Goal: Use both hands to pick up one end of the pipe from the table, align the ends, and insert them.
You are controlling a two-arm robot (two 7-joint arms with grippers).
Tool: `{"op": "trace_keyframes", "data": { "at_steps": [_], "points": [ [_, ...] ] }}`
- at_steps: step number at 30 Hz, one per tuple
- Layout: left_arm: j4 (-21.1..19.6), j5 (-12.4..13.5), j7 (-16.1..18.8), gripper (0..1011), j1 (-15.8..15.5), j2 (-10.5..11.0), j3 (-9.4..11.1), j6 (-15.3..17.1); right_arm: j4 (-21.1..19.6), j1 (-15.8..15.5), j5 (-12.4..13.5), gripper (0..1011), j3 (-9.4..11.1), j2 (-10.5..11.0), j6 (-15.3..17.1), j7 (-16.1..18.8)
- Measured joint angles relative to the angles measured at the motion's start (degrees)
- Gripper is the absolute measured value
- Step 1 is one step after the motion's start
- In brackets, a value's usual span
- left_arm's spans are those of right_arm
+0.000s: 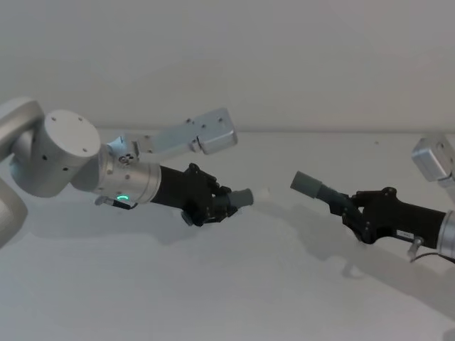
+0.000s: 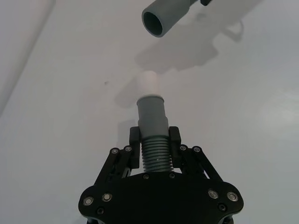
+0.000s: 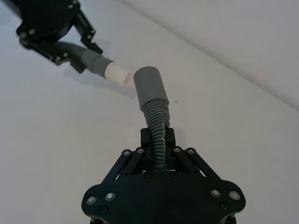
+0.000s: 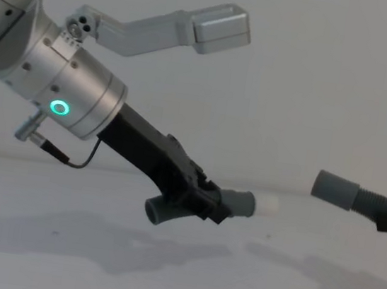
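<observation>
The white bench [image 1: 234, 291] ran under everything, with soft shadows across it. Over its left side we saw the thick silver left arm [image 1: 64, 153] reaching in toward the middle. At its end was the black left gripper [image 2: 154, 139], its jaws closed narrow on the ribbed part of the left pipe [image 2: 155, 156]. From the right edge came the right gripper [image 3: 158, 140], its jaws likewise clamped on the ribbed part of the right pipe [image 3: 156, 116].

Both pipes hung above the bench (the chest view showed their shadows lying below them). The left pipe bent behind the jaws, and its rear end stuck out beneath the gripper.

The left cuff [image 2: 152, 112] pointed toward the right side. The right cuff [image 3: 148, 84] pointed back at it, its open mouth turned to the left gripper. The two cuffs were apart, with bare bench showing between them, and in the chest view the right cuff sat somewhat higher.

Out of the left cuff stuck the narrow white tip [image 2: 149, 84], not yet inside the right cuff. A small green ring [image 4: 59, 107] glowed on the left arm.
</observation>
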Motion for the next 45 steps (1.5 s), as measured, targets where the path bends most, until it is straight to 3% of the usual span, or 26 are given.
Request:
{"op": "trace_keyframes", "data": {
  "at_steps": [7,21,33,45],
  "points": [
    [-0.9,-0.8,-3.7,345,-0.6,1.9,1.0,-0.8,1.9,1.3,0.1,144,-1.7,2.5,-3.9,6.2],
    [-1.1,-2.9,-9.1,345,-1.8,3.2,2.5,-3.2,3.6,2.8,0.8,144,-3.9,5.0,-8.4,13.6],
    [0.2,-4.1,-12.2,345,-3.4,2.6,3.6,-5.4,3.1,3.0,1.4,144,-5.3,6.5,-9.8,16.5],
    [0.4,-5.0,-13.5,345,-4.3,2.5,4.6,-5.3,2.3,2.9,2.2,142,-5.7,7.3,-9.3,16.7]
  ]
}}
